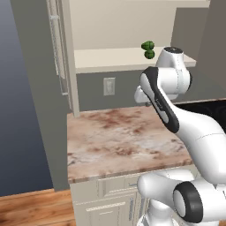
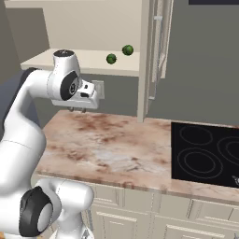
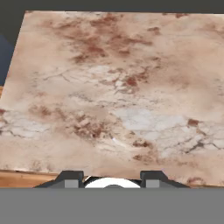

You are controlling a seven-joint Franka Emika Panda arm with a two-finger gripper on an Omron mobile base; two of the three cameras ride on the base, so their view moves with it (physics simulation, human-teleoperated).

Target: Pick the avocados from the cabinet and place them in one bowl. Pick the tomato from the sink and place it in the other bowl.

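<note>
The gripper [image 2: 77,110] hangs above the marbled countertop [image 2: 116,144], its jaws open and holding nothing; in the hand view its fingertips [image 3: 72,178] point down at bare stone. In the right base view, going left to right, the arm's white elbow [image 2: 63,79] stands at 11 o'clock of the gripper. A wall outlet [image 2: 98,88] is just beside it at 1 o'clock. The avocados [image 2: 119,54] sit apart on the cream shelf of the cabinet [image 2: 93,63], up at 1 o'clock, well above the gripper. Further right are the open cabinet door [image 2: 156,46] and a black cooktop [image 2: 205,151] at 4 o'clock.
</note>
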